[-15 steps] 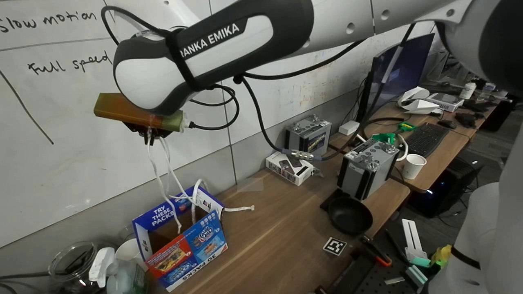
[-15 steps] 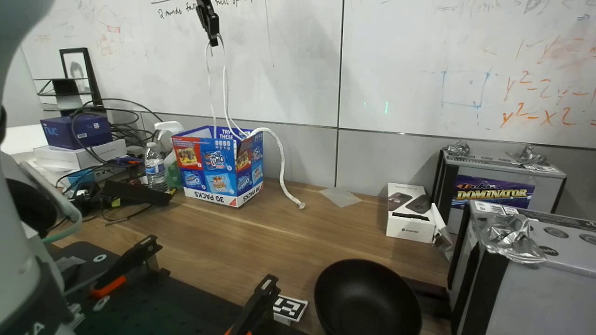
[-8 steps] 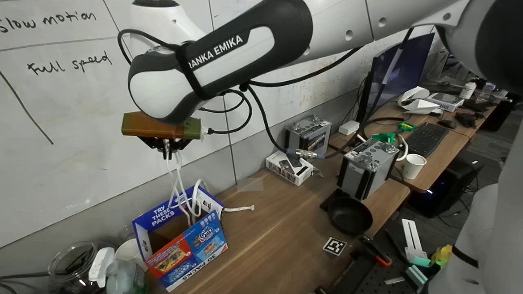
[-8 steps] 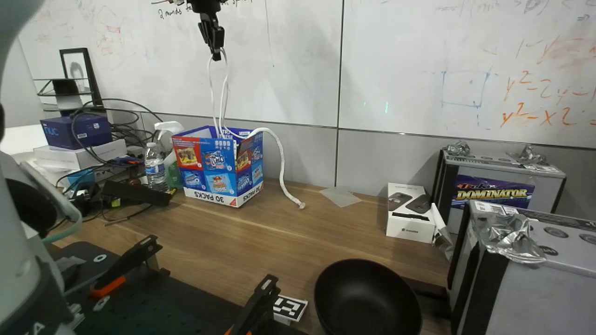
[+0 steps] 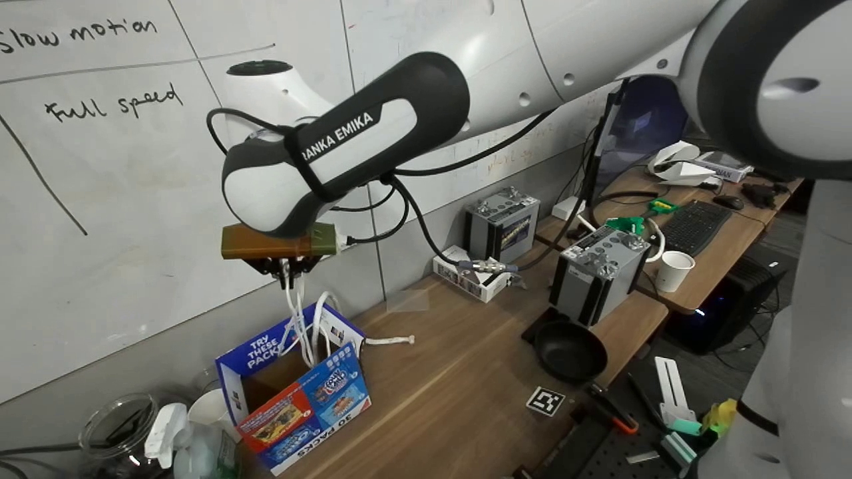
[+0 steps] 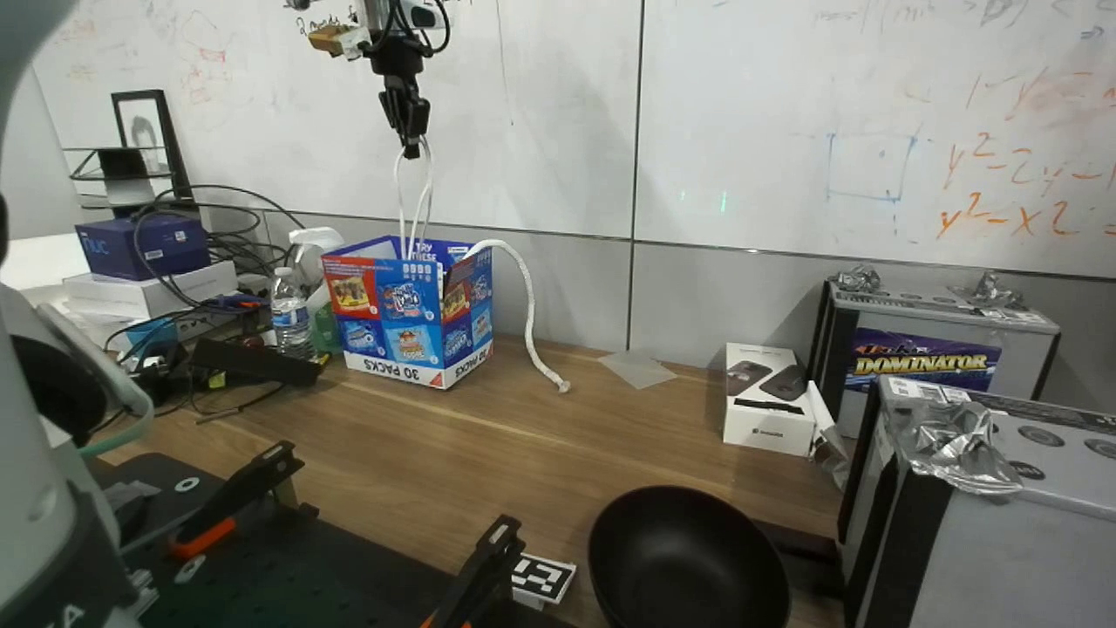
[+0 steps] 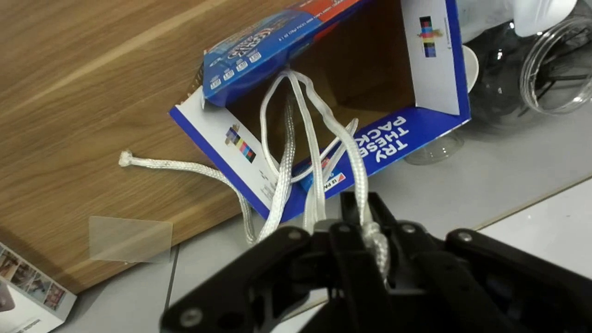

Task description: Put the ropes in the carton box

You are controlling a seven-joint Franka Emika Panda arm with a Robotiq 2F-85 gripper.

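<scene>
While the gripper (image 6: 413, 146) hangs above the carton box (image 6: 397, 301), well clear of its rim, we see its fingers clenched on a looped white rope (image 7: 358, 169), strands dipping into the carton box's mouth. A thicker rope (image 6: 529, 310) drapes over the carton box's end wall and reaches the table (image 6: 453, 453) beside it.

Step in hand, as we judge it: lowering the held bundle. We should centre it over the carton box's opening, come straight down until the loops pile inside, and let go only near the rim; dropped from high, a loop may catch on a wall. The thicker rope probably wants its own lift later.

Hard to make out: the carton box's shadowed floor; where the held strands end; whether the ropes tangle or join; the fingertips, dark in the wrist view.
</scene>
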